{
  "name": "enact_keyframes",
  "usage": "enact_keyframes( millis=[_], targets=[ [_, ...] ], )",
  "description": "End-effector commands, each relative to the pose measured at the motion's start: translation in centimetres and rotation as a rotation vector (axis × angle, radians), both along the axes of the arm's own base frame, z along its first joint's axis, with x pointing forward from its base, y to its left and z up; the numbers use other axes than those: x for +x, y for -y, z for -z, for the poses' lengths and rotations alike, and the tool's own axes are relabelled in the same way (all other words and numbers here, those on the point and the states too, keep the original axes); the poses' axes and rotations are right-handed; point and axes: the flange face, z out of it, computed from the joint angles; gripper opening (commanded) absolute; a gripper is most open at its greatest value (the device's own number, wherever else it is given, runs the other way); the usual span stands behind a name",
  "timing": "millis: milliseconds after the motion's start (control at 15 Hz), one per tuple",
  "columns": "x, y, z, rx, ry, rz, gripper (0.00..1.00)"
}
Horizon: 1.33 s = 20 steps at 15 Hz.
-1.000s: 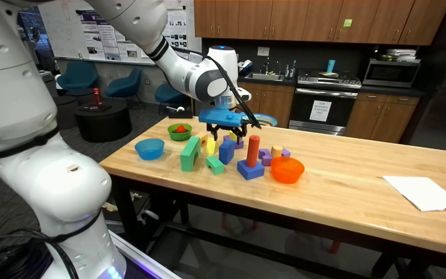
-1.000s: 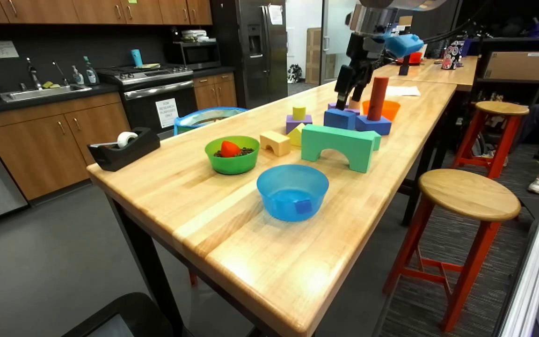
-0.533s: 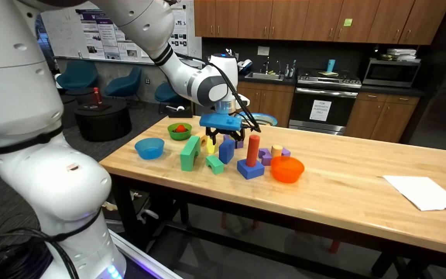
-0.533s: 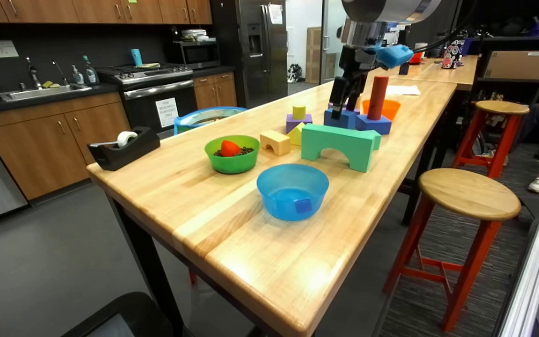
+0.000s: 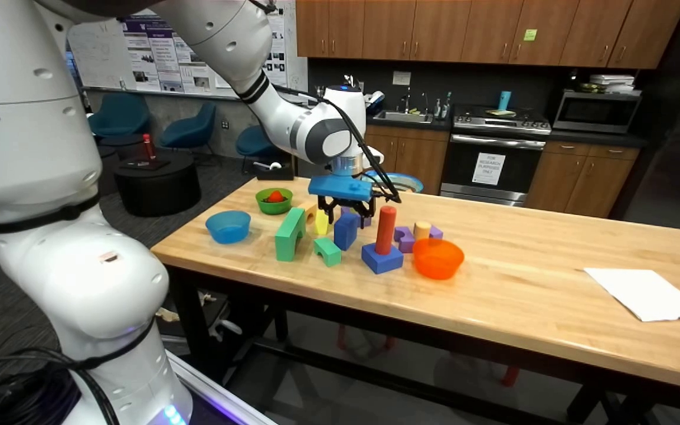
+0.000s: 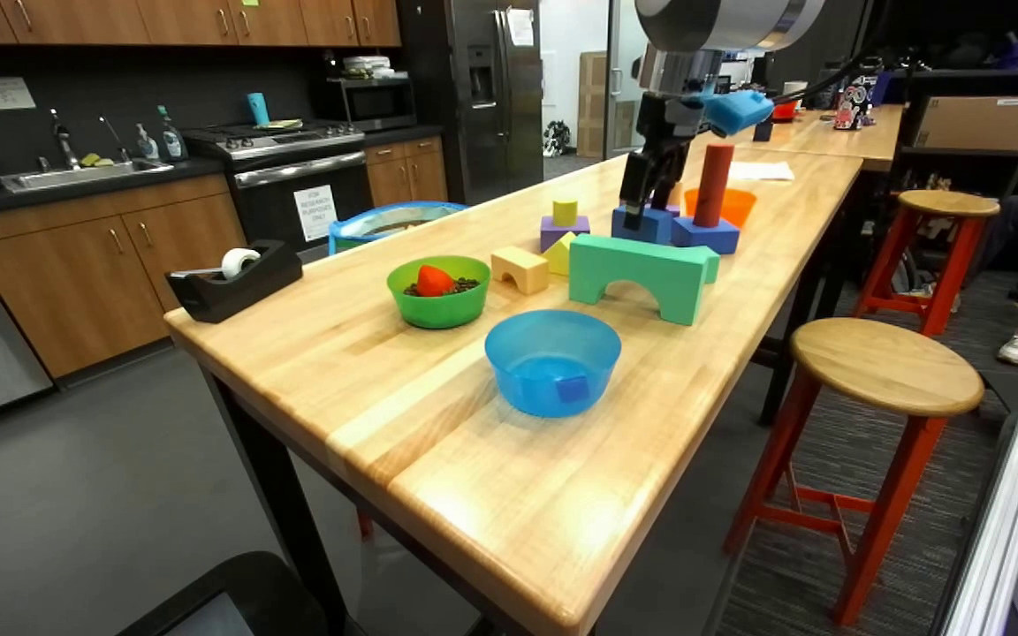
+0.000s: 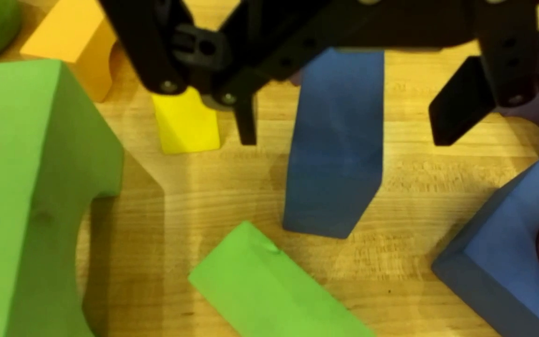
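Gripper spread, nothing gripped; centre over blue rectangular block, lower straight, avoid small green arch beside it.

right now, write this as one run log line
gripper: open, empty | nearest: blue block, between jaws in wrist view, gaps both sides | nearby: small green arch, yellow block | red cylinder: standing on blue base

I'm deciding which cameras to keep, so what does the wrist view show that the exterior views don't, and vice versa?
Wrist view only: small round screw heads on the black jointed pincer.
Exterior views only: the translucent blue round bowl, translucent orange round bowl and white paper sheet.
Shared: the open pincer, tall blue rectangular block and large green arch block.
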Motion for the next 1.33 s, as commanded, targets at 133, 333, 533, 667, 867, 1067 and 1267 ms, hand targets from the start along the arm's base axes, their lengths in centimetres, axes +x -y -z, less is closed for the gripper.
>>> enact_keyframes(
  millis=[133, 333, 533, 667, 867, 1067, 1267],
  targets=[
    [0.7, 0.5, 0.0, -0.011, -0.005, -0.009, 0.45],
    [0.7, 0.4, 0.1, -0.013, -0.007, -0.010, 0.20],
    [0.4, 0.2, 0.0, -0.014, -0.009, -0.012, 0.16],
    [0.1, -0.2, -0.3, -0.024, -0.006, -0.019, 0.16],
    [-1.2, -1.5, -1.2, -0.024, -0.002, -0.056, 0.16],
    [-3.1, -3.2, -2.2, -0.032, 0.018, -0.098, 0.16],
    [-5.2, -4.7, -3.9, -0.085, 0.057, -0.124, 0.16]
  ],
)
